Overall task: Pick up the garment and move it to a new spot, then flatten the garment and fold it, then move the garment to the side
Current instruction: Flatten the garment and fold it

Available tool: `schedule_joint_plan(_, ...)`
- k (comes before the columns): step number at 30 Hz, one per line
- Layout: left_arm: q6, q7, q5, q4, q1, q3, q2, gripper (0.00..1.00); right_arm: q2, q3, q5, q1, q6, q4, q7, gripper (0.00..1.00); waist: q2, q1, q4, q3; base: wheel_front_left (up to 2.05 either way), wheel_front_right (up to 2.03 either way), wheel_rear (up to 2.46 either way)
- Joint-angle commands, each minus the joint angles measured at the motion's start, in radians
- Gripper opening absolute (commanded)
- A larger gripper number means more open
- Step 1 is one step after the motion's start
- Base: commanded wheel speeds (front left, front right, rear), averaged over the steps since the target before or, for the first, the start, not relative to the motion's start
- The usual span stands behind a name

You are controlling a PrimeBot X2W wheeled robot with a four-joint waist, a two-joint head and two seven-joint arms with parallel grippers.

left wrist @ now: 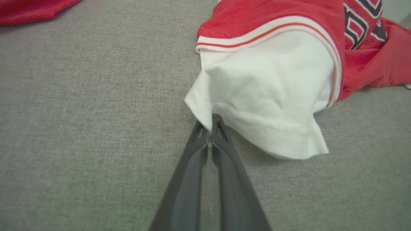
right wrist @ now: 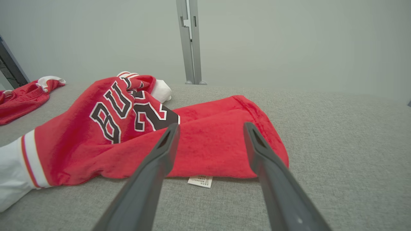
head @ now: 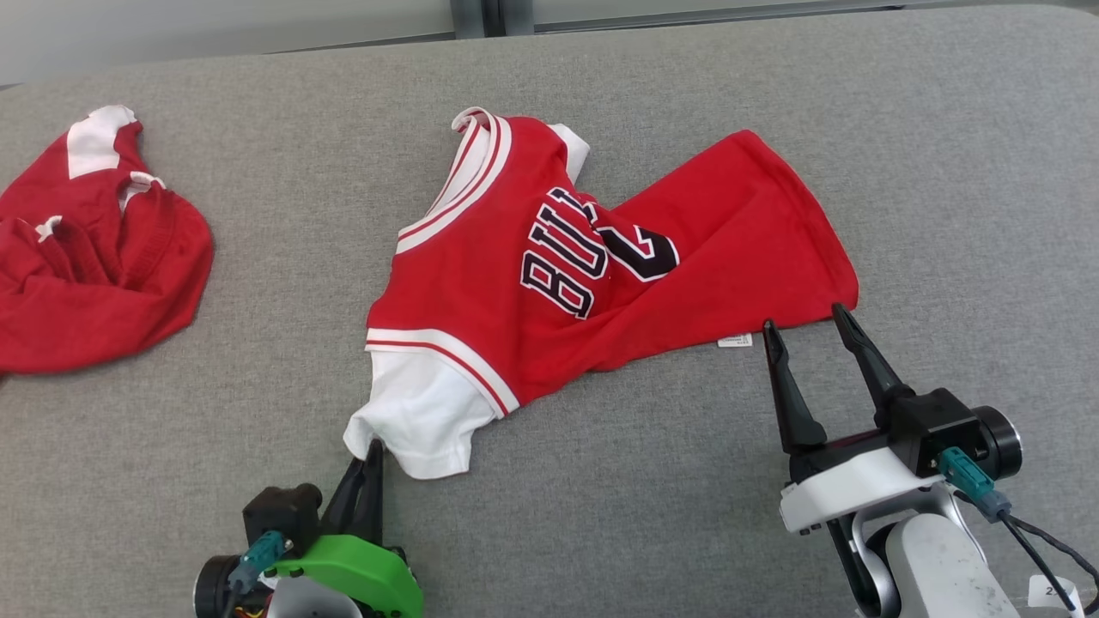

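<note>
The garment (head: 549,275) is a red jersey with white sleeves and dark lettering, lying crumpled on the grey padded surface (head: 601,515). My left gripper (head: 371,448) is shut on the lower corner of the white sleeve (left wrist: 269,96), and the fabric puckers toward the closed fingertips (left wrist: 218,123). My right gripper (head: 800,319) is open just short of the jersey's red hem (right wrist: 221,160), its fingers on either side of the hem's near edge and nothing between them. A small white label (right wrist: 200,181) sticks out from under the hem.
A second red and white garment (head: 86,257) lies bunched at the far left of the surface, also seen as a second garment (right wrist: 22,96). A grey post (right wrist: 190,41) stands behind the surface's far edge against a pale wall.
</note>
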Motion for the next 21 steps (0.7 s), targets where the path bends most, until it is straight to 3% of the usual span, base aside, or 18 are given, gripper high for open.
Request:
schedule_joint_plan(1,-0.006,-0.017,-0.005,-0.003,-0.015,0.010,0.014,0.00,-0.002,-0.007,-0.007,0.009,-0.002,-0.003,0.000,1.00,0.0000,0.0000,0.003,0.000,0.00,0.00,0.00)
schedule_joint_plan(13,-0.001,-0.078,-0.056,-0.168,-0.006,0.106,0.068,0.00,-0.002,-0.077,0.029,-0.004,-0.002,0.049,0.000,1.00,0.0000,0.0000,0.028,0.008,0.00,0.00,0.00)
schedule_joint_plan(21,0.025,-0.073,-0.072,-0.273,-0.017,0.170,0.114,0.00,-0.041,-0.069,0.026,-0.048,-0.002,0.194,-0.001,1.00,0.0000,0.0000,0.036,0.031,0.00,0.00,0.00)
